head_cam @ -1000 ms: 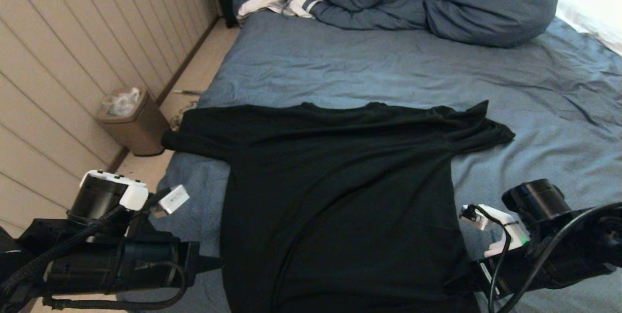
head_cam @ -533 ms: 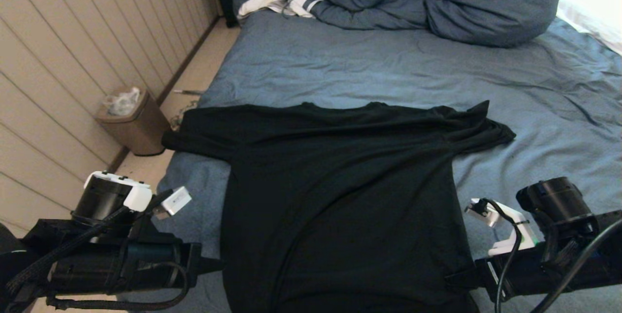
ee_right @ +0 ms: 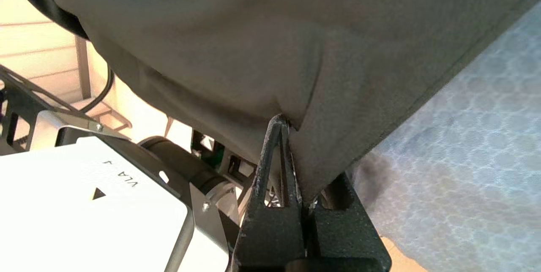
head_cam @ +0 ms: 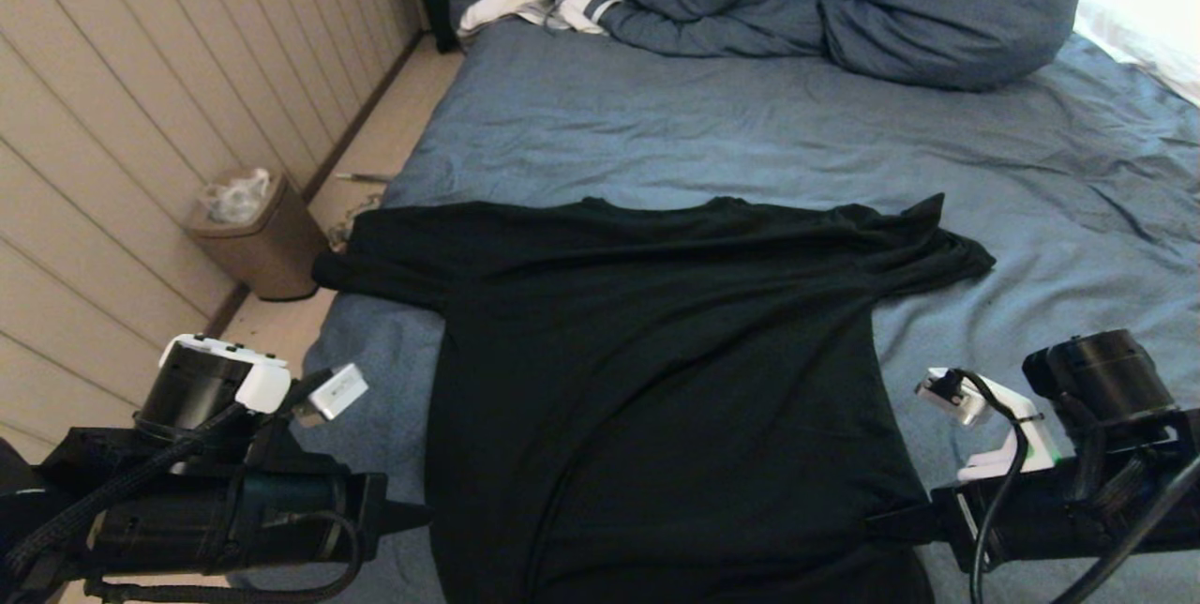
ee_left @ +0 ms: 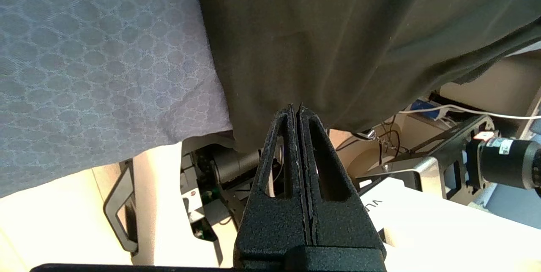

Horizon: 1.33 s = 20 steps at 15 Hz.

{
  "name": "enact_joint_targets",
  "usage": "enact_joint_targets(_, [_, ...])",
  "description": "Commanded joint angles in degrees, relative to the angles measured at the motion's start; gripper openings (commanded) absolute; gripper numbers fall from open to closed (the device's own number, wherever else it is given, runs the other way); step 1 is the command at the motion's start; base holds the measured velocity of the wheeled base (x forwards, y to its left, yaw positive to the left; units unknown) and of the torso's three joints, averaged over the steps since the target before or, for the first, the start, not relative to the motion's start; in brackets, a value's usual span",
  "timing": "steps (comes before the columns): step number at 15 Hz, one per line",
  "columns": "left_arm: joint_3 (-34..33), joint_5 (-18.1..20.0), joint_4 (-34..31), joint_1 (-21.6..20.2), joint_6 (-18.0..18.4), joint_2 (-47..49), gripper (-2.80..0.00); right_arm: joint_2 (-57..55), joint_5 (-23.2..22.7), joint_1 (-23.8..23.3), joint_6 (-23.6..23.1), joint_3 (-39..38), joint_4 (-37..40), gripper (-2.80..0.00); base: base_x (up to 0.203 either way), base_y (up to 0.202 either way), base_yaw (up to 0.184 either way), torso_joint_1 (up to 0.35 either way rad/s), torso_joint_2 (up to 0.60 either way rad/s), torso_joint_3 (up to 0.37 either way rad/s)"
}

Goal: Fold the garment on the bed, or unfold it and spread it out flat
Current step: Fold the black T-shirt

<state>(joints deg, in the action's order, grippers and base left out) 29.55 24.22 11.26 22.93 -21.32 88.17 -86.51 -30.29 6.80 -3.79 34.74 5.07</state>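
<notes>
Left gripper [ee_left: 298,111] and right gripper [ee_right: 291,137] are each clamped on a near hem corner of the garment [head_cam: 656,379]. From both, the shirt's long axis runs toward 12 o'clock across the bed [head_cam: 750,135], collar farthest; neither arm is nearer.

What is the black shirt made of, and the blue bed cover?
The black shirt looks like soft, thin knit cloth, likely cotton: matte, drooping in gentle folds. The blue bed cover seems a thicker woven fabric; up close it shows a honeycomb texture and creases.
</notes>
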Motion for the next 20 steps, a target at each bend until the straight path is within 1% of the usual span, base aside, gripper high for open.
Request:
enact_joint_targets(1, [-0.11, 0.12, 0.47, -0.01, -0.12, -0.02, -2.8, 0.64, -0.41, 0.29, -0.08, 0.64, -0.06, -2.8, 0.0, 0.0, 0.0, 0.0, 0.0, 0.0])
enact_joint_targets(6, [-1.16, -0.05, 0.95, -0.08, -0.12, -0.37, -2.8, 0.64, -0.64, 0.76, 0.1, 2.0, -0.06, -2.8, 0.0, 0.0, 0.0, 0.0, 0.0, 0.0])
enact_joint_targets(7, [-1.25, -0.14, 0.95, -0.08, -0.12, -0.55, 0.0, 0.64, -0.64, 0.67, 0.36, 2.09, -0.06, -2.8, 0.0, 0.0, 0.0, 0.0, 0.0, 0.0])
enact_joint_targets(10, [-1.92, 0.21, 0.95, -0.08, -0.21, -0.45, 0.0, 0.2, -0.69, 0.58, 0.54, 2.48, -0.32, -2.8, 0.0, 0.0, 0.0, 0.0, 0.0, 0.0])
enact_joint_targets(12, [-3.62, 0.21, 0.95, -0.08, -0.21, -1.6, 0.0, 0.2, -1.0, 0.4, 0.45, 2.97, -0.32, -2.8, 0.0, 0.0, 0.0, 0.0, 0.0, 0.0])
enact_joint_targets(13, [-4.01, 0.21, 0.95, -0.08, -0.51, -2.33, 0.0, -0.27, -0.92, 0.26, 0.45, 3.69, -0.32, -2.8, 0.0, 0.0, 0.0, 0.0, 0.0, 0.0])
enact_joint_targets(14, [-4.41, 0.2, 0.95, -0.08, -1.95, -3.64, 0.0, -0.73, -0.91, 0.11, 0.61, 4.44, -0.27, -2.8, 0.0, 0.0, 0.0, 0.0, 0.0, 0.0])
enact_joint_targets(15, [-4.85, 0.12, 0.95, -0.08, -3.63, -4.24, 0.0, -1.47, -0.91, -0.22, 1.4, 5.08, -0.23, -2.8, 0.0, 0.0, 0.0, 0.0, 0.0, 0.0])
enact_joint_targets(18, [-5.99, -0.17, 1.45, -0.25, -3.61, -2.7, 0.0, -1.15, -0.82, -2.0, 3.97, 5.72, -0.23, -2.8, 0.0, 0.0, 0.0, 0.0, 0.0, 0.0])
enact_joint_targets(20, [-6.38, -0.07, 3.1, -0.25, -3.53, -0.13, 0.0, -0.51, -0.8, -3.1, 5.72, 6.58, -0.09, -2.8, 0.0, 0.0, 0.0, 0.0, 0.0, 0.0])
